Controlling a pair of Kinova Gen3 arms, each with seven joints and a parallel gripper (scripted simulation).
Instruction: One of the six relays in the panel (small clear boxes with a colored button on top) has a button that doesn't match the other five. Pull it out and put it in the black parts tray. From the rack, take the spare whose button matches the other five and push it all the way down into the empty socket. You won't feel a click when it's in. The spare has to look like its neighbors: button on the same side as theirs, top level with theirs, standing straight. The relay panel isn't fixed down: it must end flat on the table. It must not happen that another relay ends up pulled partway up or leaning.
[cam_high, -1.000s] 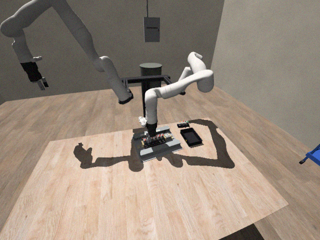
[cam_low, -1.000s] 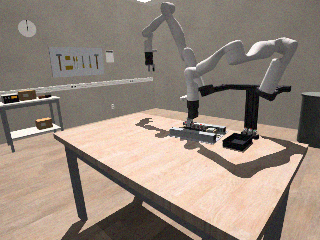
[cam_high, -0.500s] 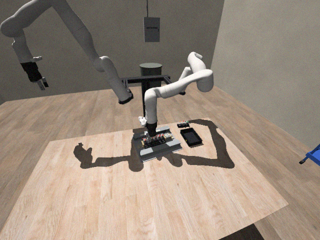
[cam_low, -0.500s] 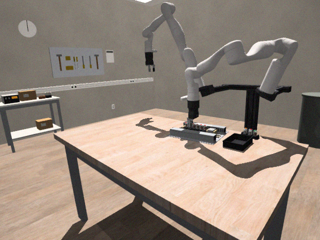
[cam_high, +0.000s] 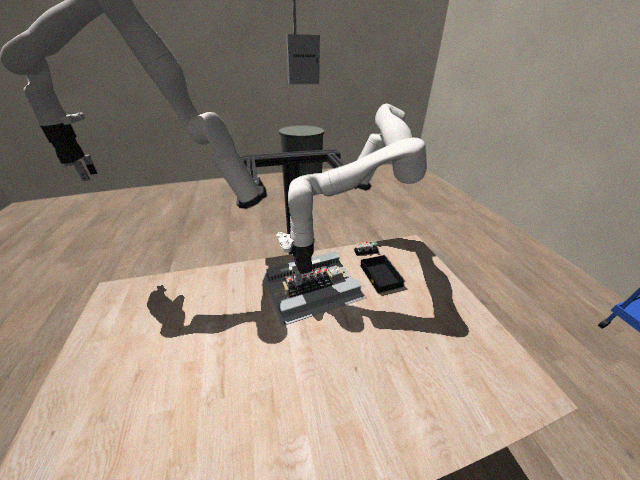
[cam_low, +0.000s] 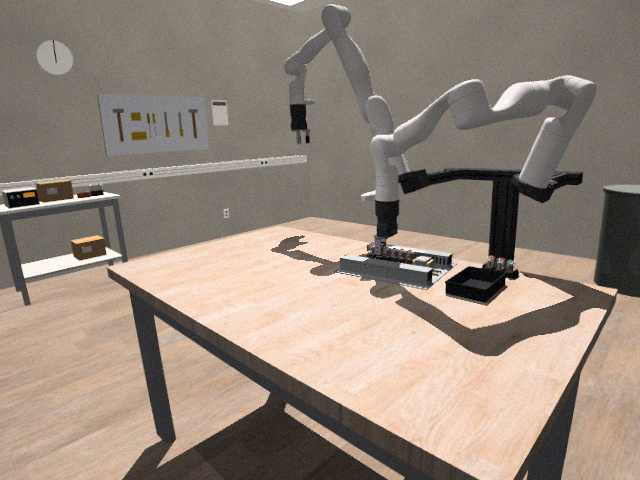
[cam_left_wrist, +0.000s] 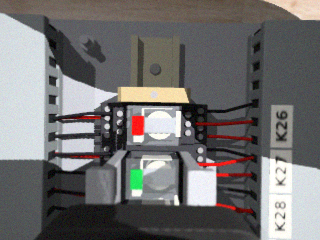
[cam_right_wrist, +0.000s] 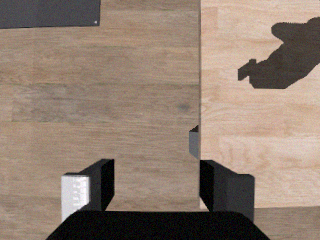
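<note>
The relay panel (cam_high: 321, 301) (cam_low: 385, 270) lies on the table. My left gripper (cam_left_wrist: 152, 168) (cam_low: 380, 249) is shut on the relay with the green button (cam_left_wrist: 136, 179), in the row beside label K27. That relay looks upright; whether it is fully seated I cannot tell. The red-button relay (cam_left_wrist: 137, 125) stands just beyond it, button on the same side. More red-button relays (cam_low: 402, 253) stand along the row; the gripper hides part of it. The rack (cam_high: 363, 253) (cam_low: 512, 274) holds spares with orange, red and green buttons. My right gripper (cam_right_wrist: 157, 177) (cam_low: 302, 138) is open and empty, high up.
The black parts tray (cam_high: 393, 287) (cam_low: 461, 291) stands beside the panel, close to the rack, and looks empty. Raised grey wire ducts (cam_left_wrist: 22, 100) (cam_left_wrist: 295, 65) flank the relay row, with wires running to the sockets. The right arm hangs away from the panel, beyond the table edge.
</note>
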